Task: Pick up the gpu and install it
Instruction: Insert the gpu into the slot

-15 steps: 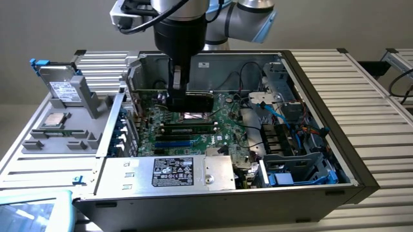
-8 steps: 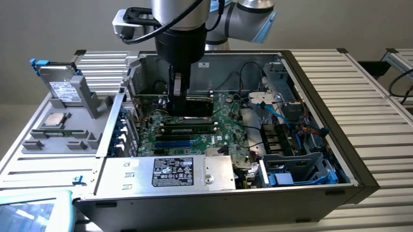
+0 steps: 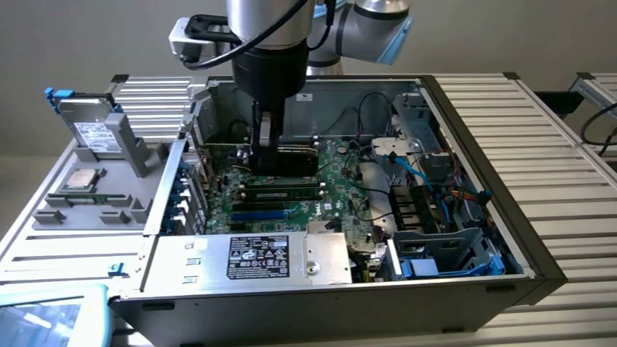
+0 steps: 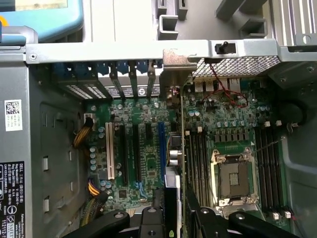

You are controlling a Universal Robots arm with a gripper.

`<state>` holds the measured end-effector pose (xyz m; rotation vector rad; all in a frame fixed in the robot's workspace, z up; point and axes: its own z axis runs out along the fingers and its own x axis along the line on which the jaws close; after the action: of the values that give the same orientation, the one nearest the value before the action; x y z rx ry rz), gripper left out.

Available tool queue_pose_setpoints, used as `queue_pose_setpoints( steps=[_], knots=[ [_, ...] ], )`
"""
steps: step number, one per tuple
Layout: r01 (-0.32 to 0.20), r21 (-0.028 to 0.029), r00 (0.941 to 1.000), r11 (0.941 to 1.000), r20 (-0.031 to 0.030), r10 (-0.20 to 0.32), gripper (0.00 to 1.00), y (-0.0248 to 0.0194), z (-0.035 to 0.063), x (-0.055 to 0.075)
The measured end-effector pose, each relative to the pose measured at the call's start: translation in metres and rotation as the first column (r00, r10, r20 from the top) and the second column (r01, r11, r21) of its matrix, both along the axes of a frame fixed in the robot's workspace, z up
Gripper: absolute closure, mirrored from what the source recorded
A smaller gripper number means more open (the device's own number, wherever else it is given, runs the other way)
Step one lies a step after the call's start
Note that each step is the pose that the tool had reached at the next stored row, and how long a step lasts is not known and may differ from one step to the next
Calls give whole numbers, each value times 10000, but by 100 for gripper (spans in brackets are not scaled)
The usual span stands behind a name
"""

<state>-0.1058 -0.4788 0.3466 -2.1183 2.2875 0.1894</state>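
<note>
The gpu (image 3: 287,160) stands on edge over the green motherboard (image 3: 333,184) inside the open computer case, its black cooler facing the exterior camera. My gripper (image 3: 270,148) reaches down from above and is shut on its upper edge. In the wrist view the gpu (image 4: 174,148) shows edge-on between my two black fingers (image 4: 152,215), running along the blue expansion slot (image 4: 161,148). Its silver end bracket (image 4: 175,62) lies against the case's rear slot wall. Whether the card is seated in a slot cannot be told.
Memory sticks (image 3: 279,191) sit in slots just in front of the card, and the bare CPU socket (image 4: 235,178) lies beside them. The power supply (image 3: 260,256) fills the case's near side; a drive cage with blue cables (image 3: 434,246) is at the exterior view's right. A hard drive (image 3: 97,134) rests on a grey tray outside.
</note>
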Motion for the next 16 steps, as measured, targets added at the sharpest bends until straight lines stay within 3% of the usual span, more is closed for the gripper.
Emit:
queue_pose_setpoints(
  steps=[7, 16],
  knots=[
    [-1, 54, 10000, 10000, -2, 1, 72, -78, -126, 0],
    [0, 81, 10000, 10000, -2, 0, 72, -92, -289, -27]
  ],
)
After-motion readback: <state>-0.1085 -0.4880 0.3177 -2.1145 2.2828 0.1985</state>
